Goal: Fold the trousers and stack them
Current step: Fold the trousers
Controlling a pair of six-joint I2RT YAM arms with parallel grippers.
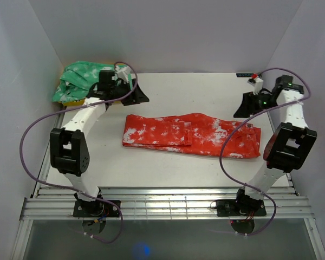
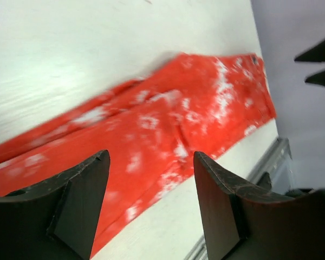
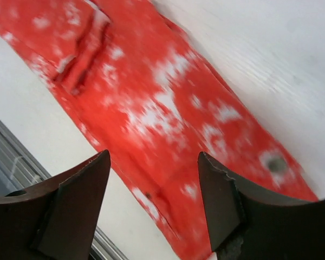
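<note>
The red-orange trousers (image 1: 192, 135) with white tie-dye splotches lie flat and lengthwise across the middle of the table. They also show in the left wrist view (image 2: 162, 124) and the right wrist view (image 3: 151, 103). My left gripper (image 1: 136, 97) hovers behind their left end, open and empty, with cloth and bare table visible between its fingers (image 2: 151, 158). My right gripper (image 1: 244, 110) hovers behind their right end, open and empty, above the cloth's edge (image 3: 153, 158).
A green white-mottled garment (image 1: 81, 78) lies on a yellow cloth (image 1: 71, 102) at the back left corner. Walls close in the table on three sides. A slatted metal rail (image 1: 162, 203) runs along the near edge, also in the left wrist view (image 2: 271, 157).
</note>
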